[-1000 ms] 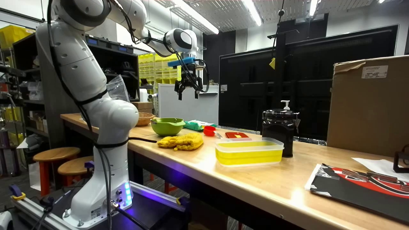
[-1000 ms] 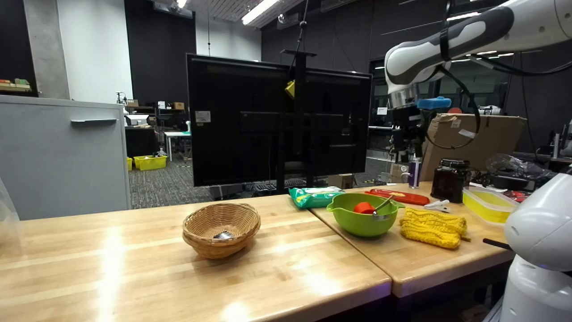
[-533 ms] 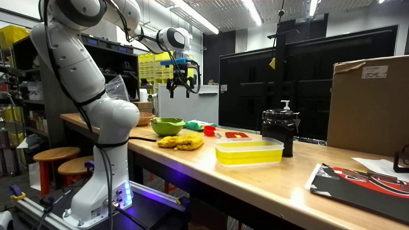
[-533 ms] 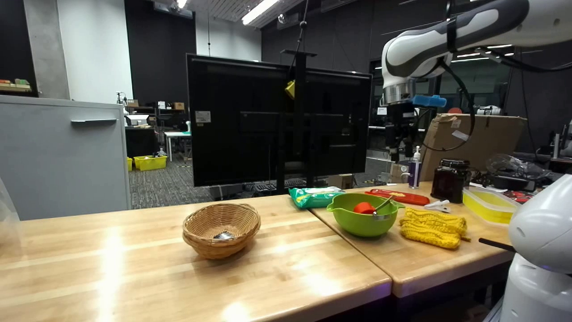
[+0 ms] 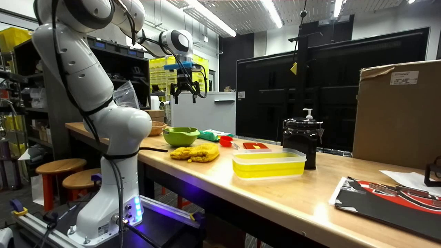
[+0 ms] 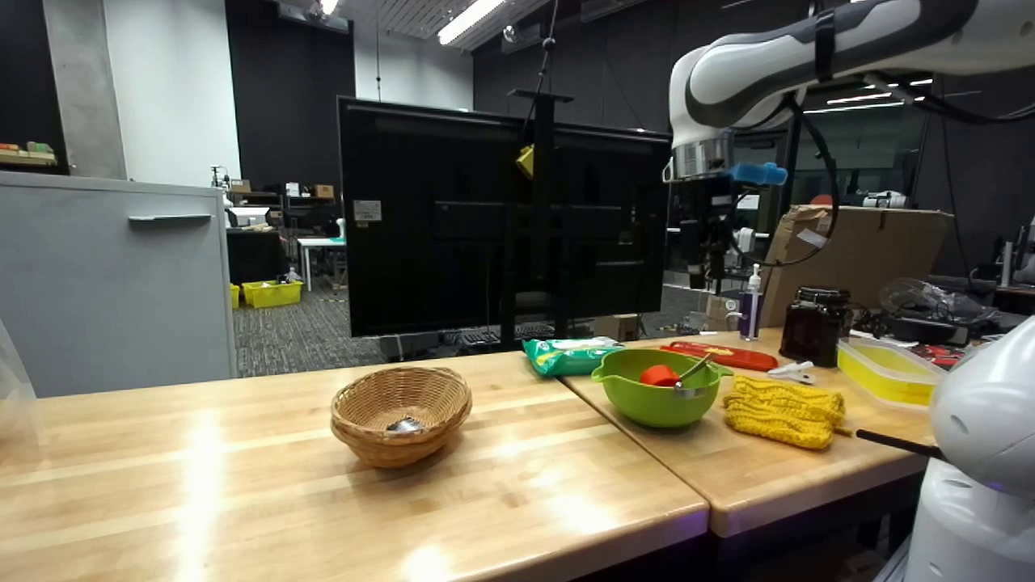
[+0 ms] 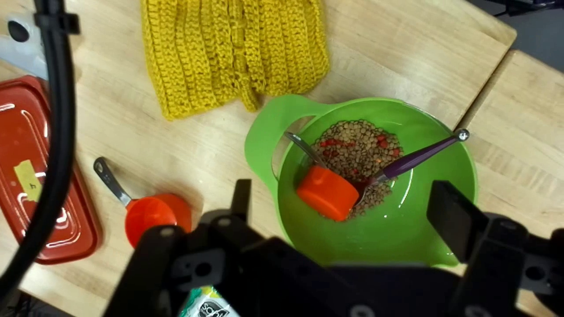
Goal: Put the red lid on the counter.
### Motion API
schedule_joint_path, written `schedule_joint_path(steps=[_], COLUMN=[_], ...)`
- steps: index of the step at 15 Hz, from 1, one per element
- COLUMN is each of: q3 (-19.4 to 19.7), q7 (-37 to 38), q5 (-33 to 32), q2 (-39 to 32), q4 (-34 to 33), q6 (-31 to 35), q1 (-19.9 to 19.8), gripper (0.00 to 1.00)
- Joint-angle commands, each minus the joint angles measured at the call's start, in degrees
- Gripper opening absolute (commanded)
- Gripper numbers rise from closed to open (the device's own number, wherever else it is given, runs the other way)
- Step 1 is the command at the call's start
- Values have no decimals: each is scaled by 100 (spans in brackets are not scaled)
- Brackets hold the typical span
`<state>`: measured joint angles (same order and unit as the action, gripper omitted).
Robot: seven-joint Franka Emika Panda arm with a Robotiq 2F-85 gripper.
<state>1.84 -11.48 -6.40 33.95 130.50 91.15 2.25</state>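
The red lid (image 5: 255, 145) lies flat on the wooden counter (image 5: 275, 196), behind the yellow tub. It also lies flat in an exterior view (image 6: 722, 356). In the wrist view the lid (image 7: 20, 136) is at the left edge, partly behind a black cable and cut off by the frame; a strip of yellow tape is on it. My gripper (image 7: 343, 200) is open and empty, its fingers apart over the green bowl (image 7: 387, 237). In both exterior views the gripper (image 5: 185, 99) hangs well above the counter, pointing down (image 6: 707, 279).
The bowl holds lentils, an orange-red cup (image 7: 328, 193) and a purple-handled spoon (image 7: 410, 160). Another cup (image 7: 154, 215) lies between bowl and lid. Around are a yellow knitted cloth (image 5: 196, 152), yellow tub (image 5: 268, 168), dark jar (image 5: 299, 144), green packet (image 6: 566, 357) and wicker basket (image 6: 400, 444).
My open gripper has moved away from the lid and tub side, leftward in both exterior views, staying high. The lid and the other objects have not moved.
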Motion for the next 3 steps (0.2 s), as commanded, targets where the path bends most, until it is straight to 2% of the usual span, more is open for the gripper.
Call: schedule_joint_path(steps=[1,3], q3=[-5,-6], q7=[4,3], q5=[-1,-1], q2=[0,3], q4=[-15,-13], q6=[-18,-18], q1=[24,26], gripper=[100,100])
